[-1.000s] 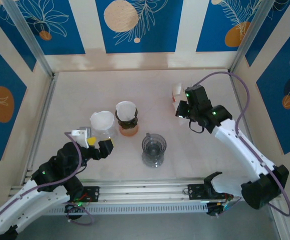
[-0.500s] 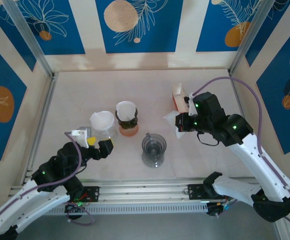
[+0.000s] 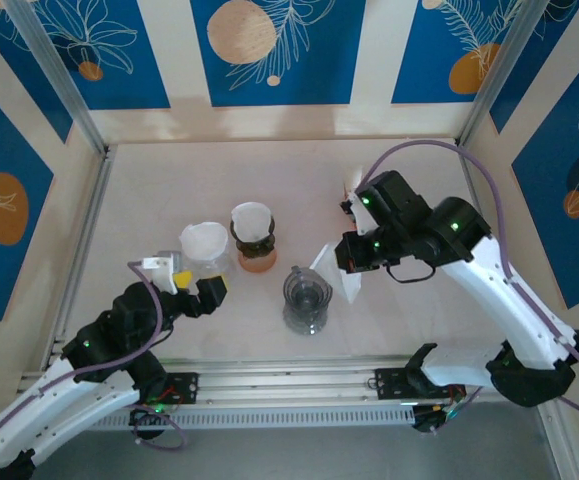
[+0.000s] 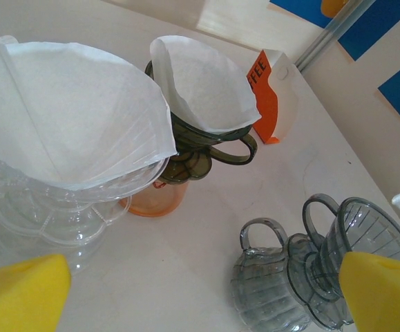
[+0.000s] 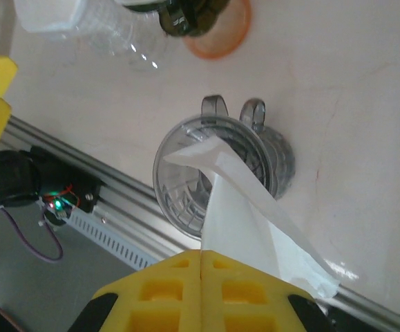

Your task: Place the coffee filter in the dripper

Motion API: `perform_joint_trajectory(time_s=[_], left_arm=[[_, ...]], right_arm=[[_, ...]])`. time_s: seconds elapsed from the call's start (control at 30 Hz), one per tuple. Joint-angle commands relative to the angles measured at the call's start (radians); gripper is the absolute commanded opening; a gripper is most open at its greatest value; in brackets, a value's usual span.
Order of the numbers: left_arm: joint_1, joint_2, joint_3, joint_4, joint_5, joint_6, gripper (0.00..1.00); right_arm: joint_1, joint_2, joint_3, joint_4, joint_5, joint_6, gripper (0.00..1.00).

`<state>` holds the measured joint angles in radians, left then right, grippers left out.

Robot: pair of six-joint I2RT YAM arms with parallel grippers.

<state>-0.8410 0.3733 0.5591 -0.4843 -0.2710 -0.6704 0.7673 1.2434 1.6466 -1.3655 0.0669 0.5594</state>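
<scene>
White paper coffee filter [image 5: 244, 221] at clear ribbed dripper [image 5: 179, 183]
Right end effector [image 5: 201, 257] grips its wide end, tip over the dripper's mouth.

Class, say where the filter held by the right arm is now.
Top view, right of centre: the filter hangs pinched in the right gripper, its tip over the empty grey dripper.

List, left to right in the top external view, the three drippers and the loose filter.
Clear glass dripper, paper-lined → dark translucent dripper, also lined, sitting on an orange cup → empty smoky-grey dripper → folded white paper filter, held up just right of that empty dripper.
</scene>
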Motion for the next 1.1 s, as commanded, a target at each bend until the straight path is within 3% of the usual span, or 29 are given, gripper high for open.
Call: perform_joint_trajectory(time_s=[0.0, 0.3, 1.07], left_arm=[[-0.004, -0.003, 0.03, 0.022, -0.001, 0.025, 1.0], [-0.004, -0.018, 0.018, 0.033, 0.011, 0.023, 1.0], [-0.004, -0.015, 0.024, 0.029, 0.026, 0.023, 1.0]], right_arm=[[0.032, 0.047, 0.061, -0.111, -0.045, 0.015, 0.0], [0.079, 0.206, 0.159, -0.201, -0.032, 0.001, 0.0], [0.125, 0.387, 0.207, -0.116, -0.067, -0.074, 0.0]])
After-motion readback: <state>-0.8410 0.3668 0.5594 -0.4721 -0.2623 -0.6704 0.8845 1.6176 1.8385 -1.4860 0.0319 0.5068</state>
